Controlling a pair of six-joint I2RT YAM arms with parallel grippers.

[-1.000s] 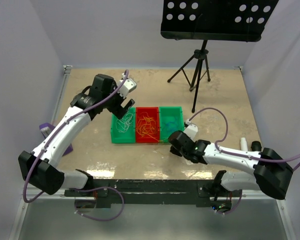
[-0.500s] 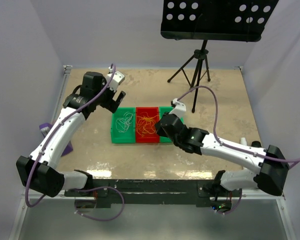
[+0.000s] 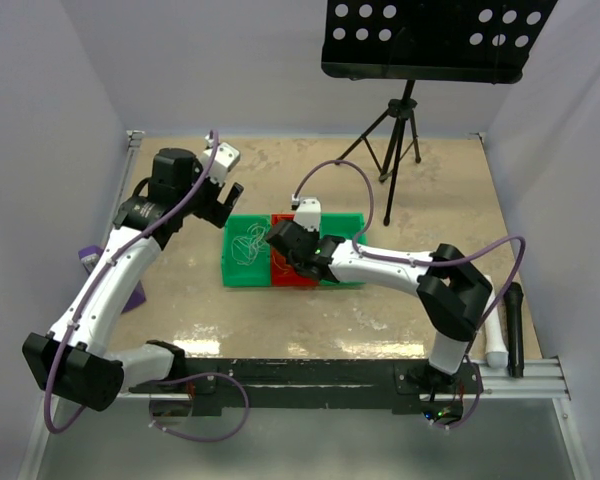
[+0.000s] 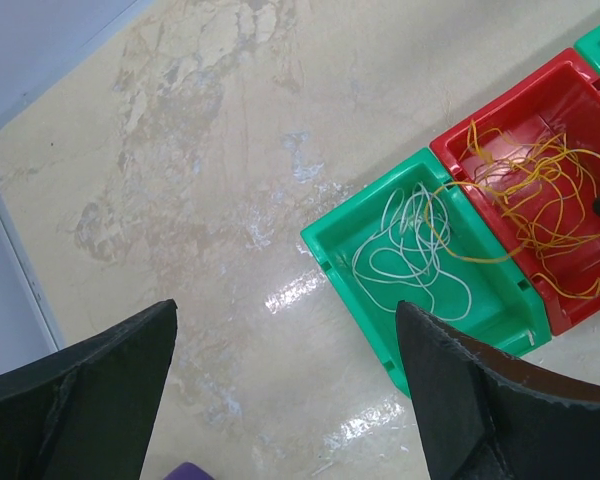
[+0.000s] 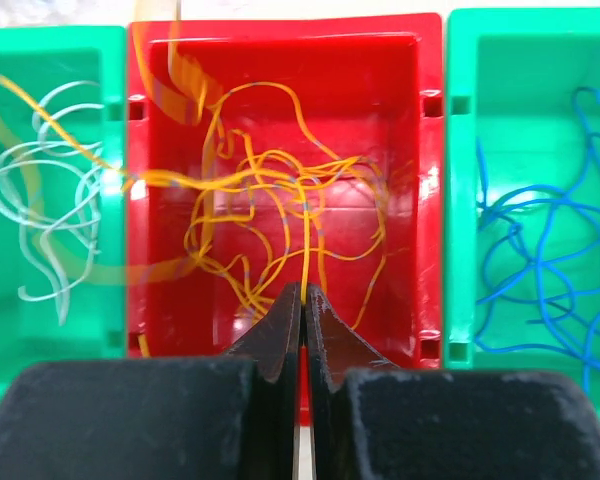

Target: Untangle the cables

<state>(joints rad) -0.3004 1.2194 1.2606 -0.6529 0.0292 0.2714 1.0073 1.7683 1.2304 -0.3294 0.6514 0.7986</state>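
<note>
Three bins stand side by side. The left green bin [image 3: 232,272] holds whitish cables [image 4: 410,252]. The red bin [image 5: 280,25] holds tangled orange cables [image 5: 270,180], and one orange loop [image 4: 465,255] spills into the left green bin. Blue cables [image 5: 540,250] lie in the right green bin [image 5: 460,200]. My right gripper [image 5: 304,290] hangs low over the red bin's near side, shut, with a single orange strand [image 5: 306,240] pinched at its tips. My left gripper [image 4: 285,310] hovers open over bare table to the left of the bins, holding nothing.
A black music stand on a tripod [image 3: 400,130] rises at the back right. A purple object [image 3: 90,258] lies at the table's left edge. A white and a black pen-like item [image 3: 500,335] rest at the near right. Walls close in both sides.
My right arm swung left from in front of the right green bin to over the red bin, and its jaws closed. My left arm drew back to the left, away from the bins, still open.
</note>
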